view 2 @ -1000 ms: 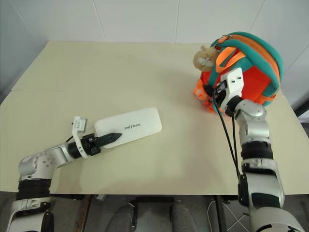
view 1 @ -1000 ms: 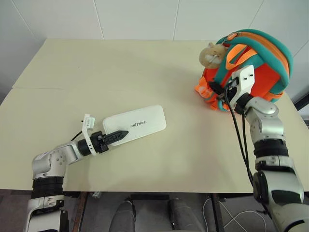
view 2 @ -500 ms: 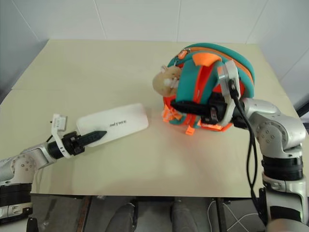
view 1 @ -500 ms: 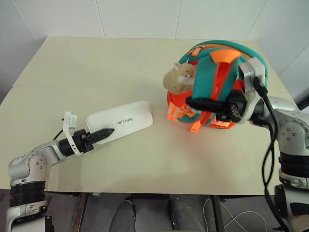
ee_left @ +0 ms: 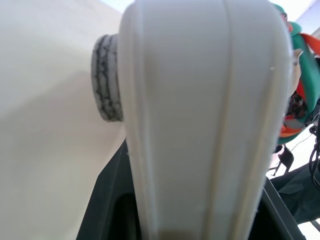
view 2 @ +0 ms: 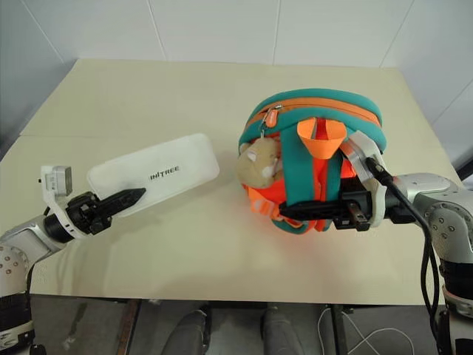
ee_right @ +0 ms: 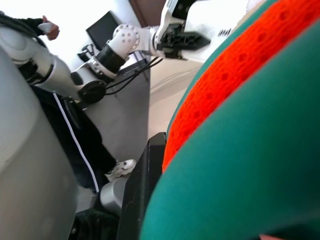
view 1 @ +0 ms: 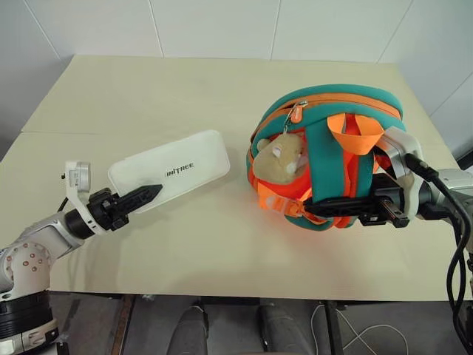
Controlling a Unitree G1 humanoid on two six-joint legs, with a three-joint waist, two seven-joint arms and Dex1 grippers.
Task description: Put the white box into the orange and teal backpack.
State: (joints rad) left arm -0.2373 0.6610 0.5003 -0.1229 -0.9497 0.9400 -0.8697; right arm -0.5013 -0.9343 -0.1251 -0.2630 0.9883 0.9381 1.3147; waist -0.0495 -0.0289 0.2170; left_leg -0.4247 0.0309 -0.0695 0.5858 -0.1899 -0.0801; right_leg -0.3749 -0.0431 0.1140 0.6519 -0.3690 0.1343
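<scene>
Since a second ago the right gripper (view 1: 336,210) has been dragging the small rounded orange and teal backpack (view 1: 325,151) from the table's far right corner toward the middle, while the left gripper (view 1: 137,200) has been lifting the flat, elongated white plastic box (view 1: 168,169) off the pale tabletop (view 1: 148,89).

In the left eye view the left gripper is pinching the near end of the white box, its black fingers closed narrowly across the case; the box is hanging just above the table, its long axis running up and to the right, its free end pointing at the backpack's left side; the right gripper, fingers closed, is clamping the pack's lower straps; a tan plush charm (view 1: 282,157) is dangling on the side facing the box.

In the right eye view the zipper line (view 2: 314,103) is running over the pack's top, seemingly shut, though the angle is poor; box and pack are lying near each other, not touching.

In the left wrist view the box's edge is rising between the fingers, the backpack lying beyond its far end.

In the right wrist view orange mesh and teal trim are pressing close to the lens; a person's sleeve (ee_right: 30,22) is showing behind.
</scene>
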